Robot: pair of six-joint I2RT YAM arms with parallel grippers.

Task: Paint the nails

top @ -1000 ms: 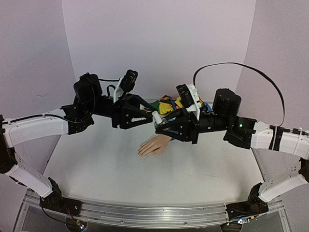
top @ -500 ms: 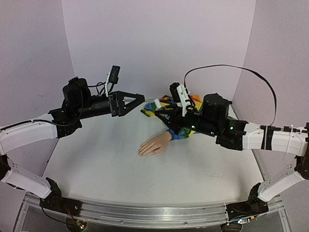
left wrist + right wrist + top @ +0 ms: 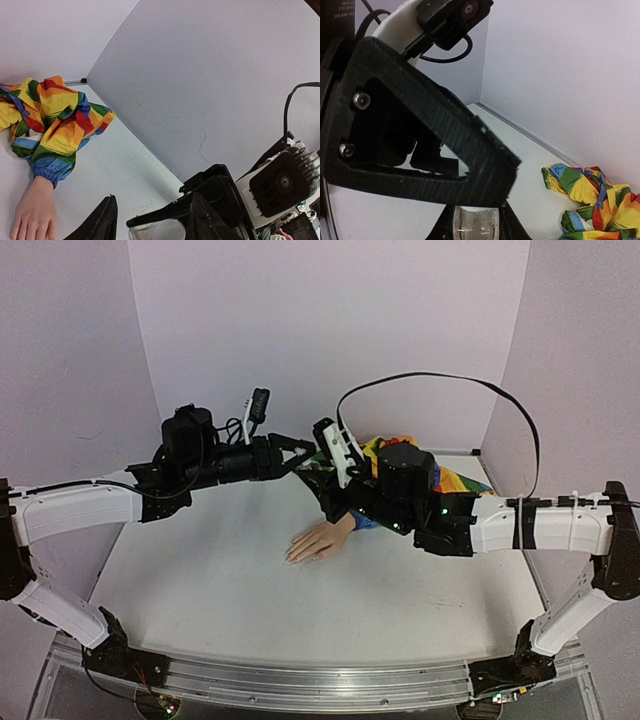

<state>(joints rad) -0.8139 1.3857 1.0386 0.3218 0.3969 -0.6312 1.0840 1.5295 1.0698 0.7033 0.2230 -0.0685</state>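
The peach mannequin hand [image 3: 322, 538] lies palm down on the table, fingers toward the near left. Its nails [image 3: 292, 557] are too small to make out. Its rainbow sleeve [image 3: 452, 481] trails to the back right. My right gripper [image 3: 322, 473] hangs above and behind the hand, shut on a small clear bottle [image 3: 476, 222]. My left gripper [image 3: 304, 452] meets it from the left. In the left wrist view the left fingers [image 3: 106, 220] straddle the bottle's top [image 3: 159, 231] with a gap on one side. The mannequin hand [image 3: 35, 212] shows at lower left.
Lilac walls [image 3: 330, 330] close the table at the back and both sides. The rainbow sleeve [image 3: 52, 120] bunches near the back corner. A black cable [image 3: 440, 380] arcs over the right arm. The left gripper's finger [image 3: 420, 150] fills most of the right wrist view.
The grippers parted half a second ago and have come together again, further back and left than before. The left jaws widened, then narrowed. The right arm carried the bottle leftward.
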